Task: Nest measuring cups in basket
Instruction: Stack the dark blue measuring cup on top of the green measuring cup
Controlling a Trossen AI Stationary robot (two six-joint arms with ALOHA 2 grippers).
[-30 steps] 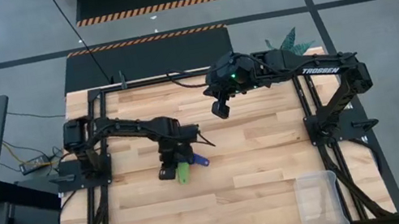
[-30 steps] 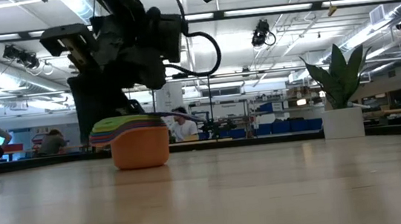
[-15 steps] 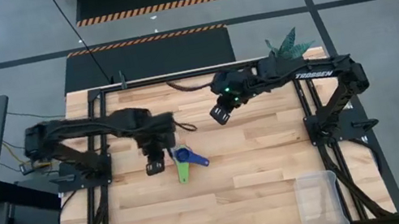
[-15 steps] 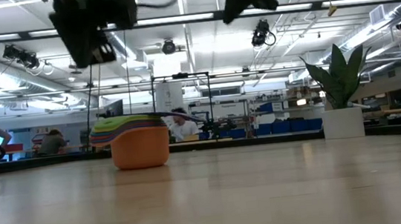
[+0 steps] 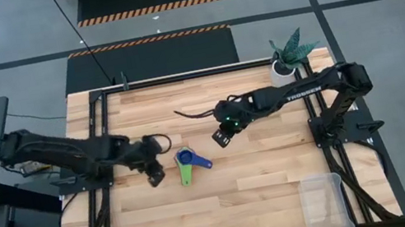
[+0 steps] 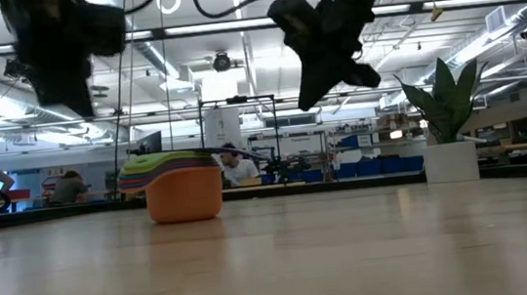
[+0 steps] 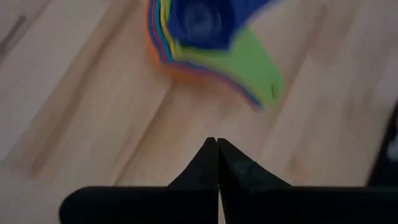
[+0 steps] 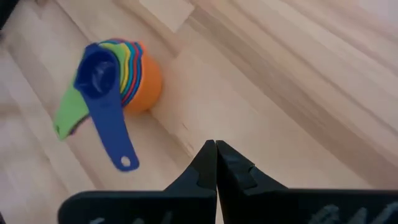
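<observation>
Both arms have swung: left pincer [image 5: 155, 174] pulled left off the cups [image 5: 186, 161], right pincer [image 5: 221, 137] came nearer; both pressed together, basket [image 5: 324, 202] well apart at the tabletop's [image 5: 264, 178] near-right corner.

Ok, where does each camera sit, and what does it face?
High: overhead, straight down; both arms, nested stack of coloured plastic measuring cups, clear plastic basket.
Low: table height, level; stack, both arms overhead.
Left wrist: shut left gripper facing stack.
Right wrist: shut right gripper, stack.
All four share the stack.
</observation>
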